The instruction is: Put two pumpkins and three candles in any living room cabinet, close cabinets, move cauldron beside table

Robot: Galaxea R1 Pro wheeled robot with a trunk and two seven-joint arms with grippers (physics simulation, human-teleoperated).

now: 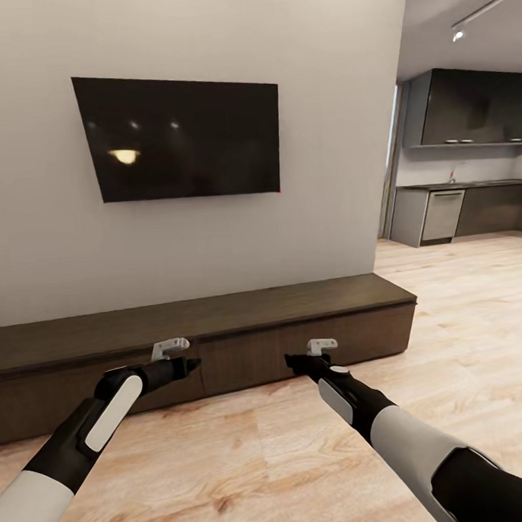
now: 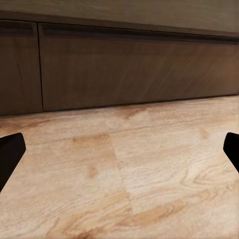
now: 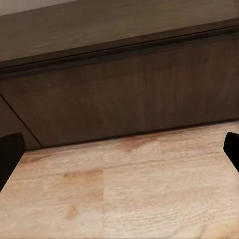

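Along the grey wall (image 1: 338,119), under a dark wall-mounted screen (image 1: 182,135), the cabinet (image 1: 294,305) is seen as a long low dark-brown unit on pale wood flooring (image 1: 463,319). Its drawer fronts are closed and its top is bare. Open floor runs past its right end toward a far kitchen (image 1: 472,196). Both arms are held just in front of the cabinet, the left gripper (image 1: 191,364) and right gripper (image 1: 291,360) each spread wide and holding nothing.
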